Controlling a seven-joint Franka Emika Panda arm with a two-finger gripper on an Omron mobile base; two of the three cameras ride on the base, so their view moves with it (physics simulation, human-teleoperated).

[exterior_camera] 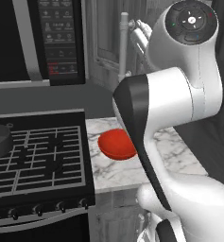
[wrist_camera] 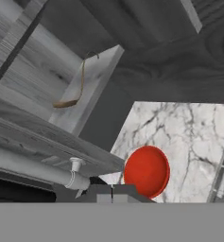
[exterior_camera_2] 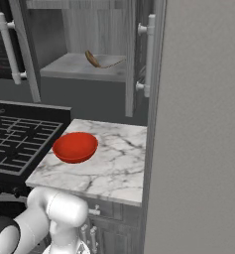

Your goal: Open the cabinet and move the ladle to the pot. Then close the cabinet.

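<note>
a white marble counter [exterior_camera_2: 114, 168] with grey veining sits beside a black gas stove [exterior_camera: 38, 160] with dark grates and a row of knobs. a black microwave [exterior_camera: 52, 38] hangs above the stove. a tall flat grey panel [exterior_camera_2: 203, 129] rises at the right.

A grey wood-grain shelf [exterior_camera_2: 79, 67] inside the open wall cabinet carries a slim brown wooden-handled ladle [exterior_camera_2: 96, 60] lying near its front edge, while the white grey-veined marble counter [exterior_camera_2: 114, 166] below bears a round red bowl [exterior_camera_2: 75, 146] beside the black gas stove [exterior_camera_2: 15, 144].
</note>
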